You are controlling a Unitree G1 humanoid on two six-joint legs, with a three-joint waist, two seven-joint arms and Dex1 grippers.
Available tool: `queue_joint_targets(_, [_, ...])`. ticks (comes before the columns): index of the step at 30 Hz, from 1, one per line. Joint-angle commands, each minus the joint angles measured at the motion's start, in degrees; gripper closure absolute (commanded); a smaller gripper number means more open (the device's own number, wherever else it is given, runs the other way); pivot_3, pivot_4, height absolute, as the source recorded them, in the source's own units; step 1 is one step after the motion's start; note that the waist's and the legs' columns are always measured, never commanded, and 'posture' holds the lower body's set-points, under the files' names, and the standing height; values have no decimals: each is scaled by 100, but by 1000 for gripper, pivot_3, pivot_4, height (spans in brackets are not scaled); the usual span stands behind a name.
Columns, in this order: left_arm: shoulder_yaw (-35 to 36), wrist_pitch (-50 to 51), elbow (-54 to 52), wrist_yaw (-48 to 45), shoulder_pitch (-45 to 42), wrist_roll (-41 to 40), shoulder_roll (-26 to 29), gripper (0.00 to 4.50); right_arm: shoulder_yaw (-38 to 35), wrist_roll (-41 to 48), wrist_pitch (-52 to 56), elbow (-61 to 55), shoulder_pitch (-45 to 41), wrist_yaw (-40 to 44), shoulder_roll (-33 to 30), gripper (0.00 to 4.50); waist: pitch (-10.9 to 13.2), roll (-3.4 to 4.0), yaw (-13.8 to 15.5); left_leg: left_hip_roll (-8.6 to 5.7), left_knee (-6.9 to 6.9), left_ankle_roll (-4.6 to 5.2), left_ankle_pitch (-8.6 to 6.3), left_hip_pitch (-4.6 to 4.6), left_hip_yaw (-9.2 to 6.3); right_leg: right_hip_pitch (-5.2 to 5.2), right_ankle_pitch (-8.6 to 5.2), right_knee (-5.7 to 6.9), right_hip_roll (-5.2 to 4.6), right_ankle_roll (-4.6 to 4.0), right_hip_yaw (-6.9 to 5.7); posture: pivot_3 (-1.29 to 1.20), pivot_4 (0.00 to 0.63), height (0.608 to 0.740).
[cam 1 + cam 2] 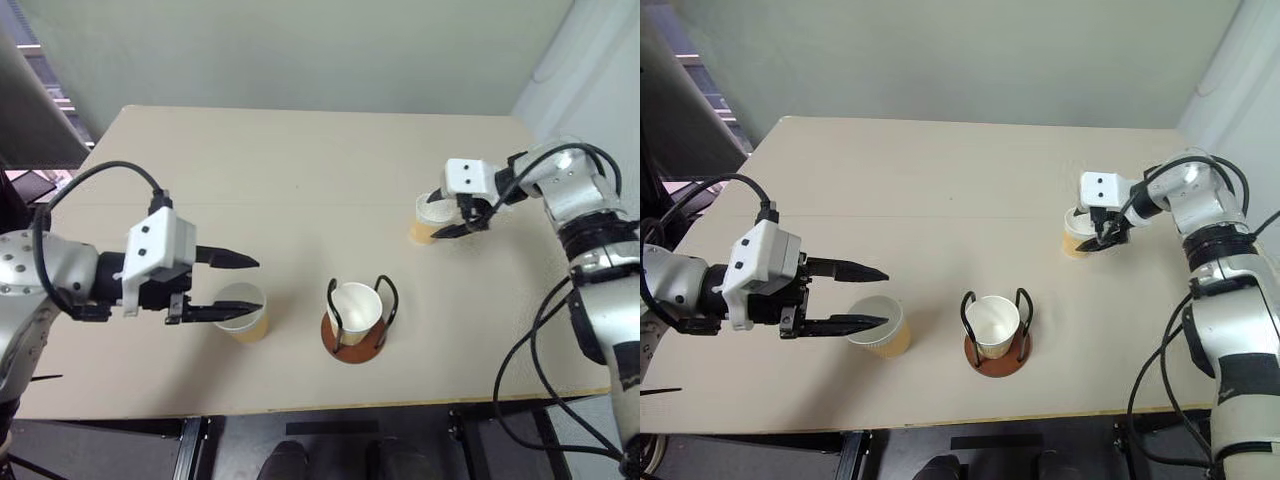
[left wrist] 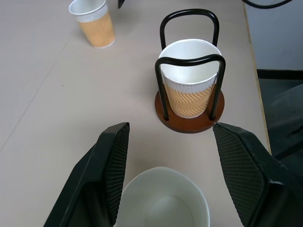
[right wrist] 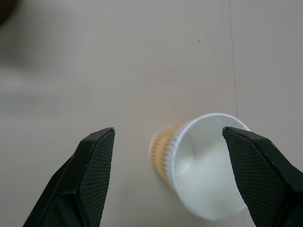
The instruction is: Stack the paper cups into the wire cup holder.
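left gripper (image 1: 228,287) is hanging open over the near-left part of the table (image 1: 300,170), fingers (image 2: 109,172) spread wide and pointing toward the middle, nothing between the pads. a paper cup (image 1: 243,311) is standing just under and beyond the fingertips, upright, mouth up, long axis vertical, not touching either finger as far as the wrist view is showing

right gripper (image 1: 1102,237) is sitting open at the far-right cup (image 1: 1077,231), fingers (image 3: 92,175) wide apart and angled down toward it. in the right wrist view the rim is lying between the two fingers with a gap on one side; contact on the other side i can't tell. this cup is standing upright too, mouth up, wide end on top, taper narrowing to the table

third cup (image 2: 191,78) is sitting inside the wire cup holder (image 1: 355,318) near the front edge at centre, upright, mouth up, axis in line with the holder's wire loops, rim below the loop tops. holder base is lying flat on the table, between the other two cups, closer to the left one
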Motion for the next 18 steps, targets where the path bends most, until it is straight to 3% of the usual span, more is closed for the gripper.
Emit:
queue_joint_targets(1, [370, 75, -251, 74, 115, -112, 113, 1486, 45, -337, -313, 489, -185, -273, 53, 839, 0, 0, 17, 0, 1, 0, 0, 1, 0, 0, 1, 1, 0, 0, 0, 0, 150, 740])
queue_joint_targets(5, [542, 140, -359, 108, 280, -138, 128, 1486, 28, -574, -452, 786, -232, -423, 128, 839, 1, 1, 68, -1, 1, -1, -1, -2, 3, 0, 2, 0, -1, -2, -2, 0, 150, 740])
queue_joint_targets(7, [600, 173, -410, 135, 336, -153, 127, 1486, 21, -681, -477, 891, -235, -523, 162, 1196, 1, 1, 70, -1, 1, -2, -1, -3, 5, 0, 2, 0, -1, -3, -2, 0, 150, 740])
queue_joint_targets(9, [632, 197, -439, 157, 366, -160, 128, 1486, 32, -797, -510, 962, -235, -643, 171, 1733, 1, 1, 80, -1, 2, -3, -1, -2, 8, 0, 4, 1, -1, -5, -3, 0, 150, 740])
queue_joint_targets(16, [737, 245, -501, 217, 448, -219, 171, 1486, -65, -889, -584, 1008, -321, -632, 190, 4307, 1, 1, 79, 0, 3, -6, -1, 0, 14, 0, 5, 3, 0, -8, -3, 0, 150, 740])
queue_joint_targets(18, [716, 247, -492, 238, 426, -228, 188, 1486, -88, -874, -612, 989, -360, -566, 171, 4410, 1, 1, 79, 1, 3, -7, 0, 0, 14, 0, 5, 3, 0, -8, -3, 0, 150, 740])
